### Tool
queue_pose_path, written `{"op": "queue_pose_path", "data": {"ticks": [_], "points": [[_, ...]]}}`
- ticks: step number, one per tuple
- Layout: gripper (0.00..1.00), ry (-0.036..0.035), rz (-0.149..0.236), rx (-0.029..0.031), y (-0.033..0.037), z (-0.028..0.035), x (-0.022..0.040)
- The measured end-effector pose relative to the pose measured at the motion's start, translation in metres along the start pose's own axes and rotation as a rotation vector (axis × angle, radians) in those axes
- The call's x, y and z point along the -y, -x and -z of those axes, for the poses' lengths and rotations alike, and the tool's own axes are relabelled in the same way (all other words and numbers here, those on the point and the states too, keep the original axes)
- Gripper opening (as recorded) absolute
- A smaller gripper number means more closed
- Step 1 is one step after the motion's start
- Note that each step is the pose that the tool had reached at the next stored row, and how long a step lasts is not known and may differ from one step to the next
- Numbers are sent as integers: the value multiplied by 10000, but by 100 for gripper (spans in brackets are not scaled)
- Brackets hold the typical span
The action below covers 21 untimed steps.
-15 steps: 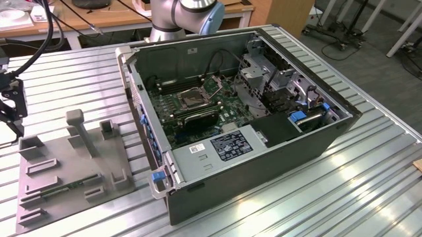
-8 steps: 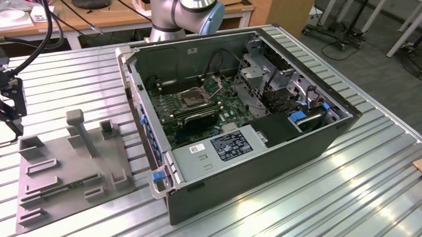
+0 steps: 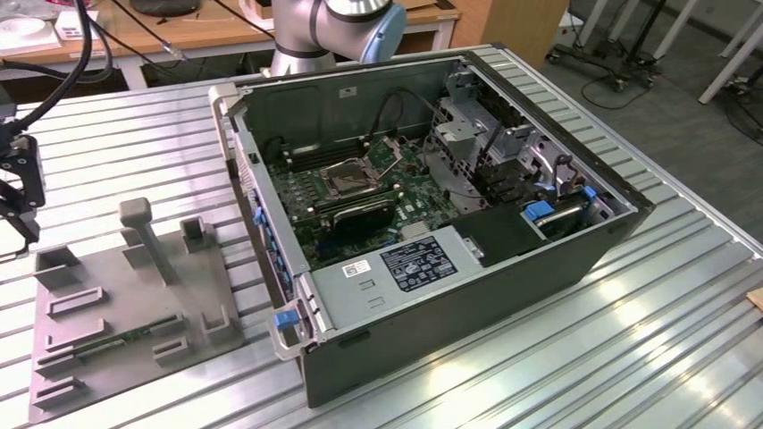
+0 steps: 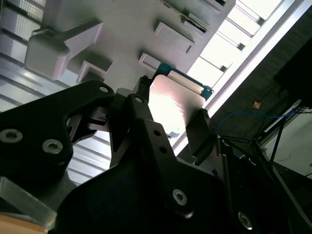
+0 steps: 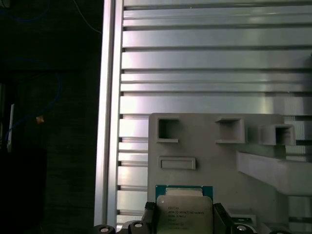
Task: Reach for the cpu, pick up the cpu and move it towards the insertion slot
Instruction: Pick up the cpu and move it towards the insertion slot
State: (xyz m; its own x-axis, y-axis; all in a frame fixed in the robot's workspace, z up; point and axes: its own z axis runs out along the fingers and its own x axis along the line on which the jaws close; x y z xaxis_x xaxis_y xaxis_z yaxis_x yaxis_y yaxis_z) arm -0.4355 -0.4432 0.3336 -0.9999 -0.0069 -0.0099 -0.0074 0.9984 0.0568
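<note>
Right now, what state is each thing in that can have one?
Small square silver-faced cpu: gripped at two opposite edges.
Black two-finger tool: shut on the cpu.
Square metal-framed insertion slot: empty, dark centre showing.
Black computer case: on its side, side panel off.

We spot faint rows of print on the shiny metal face of the small square cpu [image 5: 184,214], too small to read. The dark label [image 3: 415,262] and white sticker [image 3: 357,268] on the grey metal cover [image 3: 357,308] can't be read either.
</note>
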Motion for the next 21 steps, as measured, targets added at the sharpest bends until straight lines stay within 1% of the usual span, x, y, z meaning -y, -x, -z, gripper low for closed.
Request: {"op": "queue_pose_path", "data": {"ticks": [7,10,18,21], "points": [[54,1,0,1,1,95,-6],[54,1,0,1,1,127,-7],[54,1,0,1,1,134,-8],[54,-1,0,-1,2,161,-9]]}}
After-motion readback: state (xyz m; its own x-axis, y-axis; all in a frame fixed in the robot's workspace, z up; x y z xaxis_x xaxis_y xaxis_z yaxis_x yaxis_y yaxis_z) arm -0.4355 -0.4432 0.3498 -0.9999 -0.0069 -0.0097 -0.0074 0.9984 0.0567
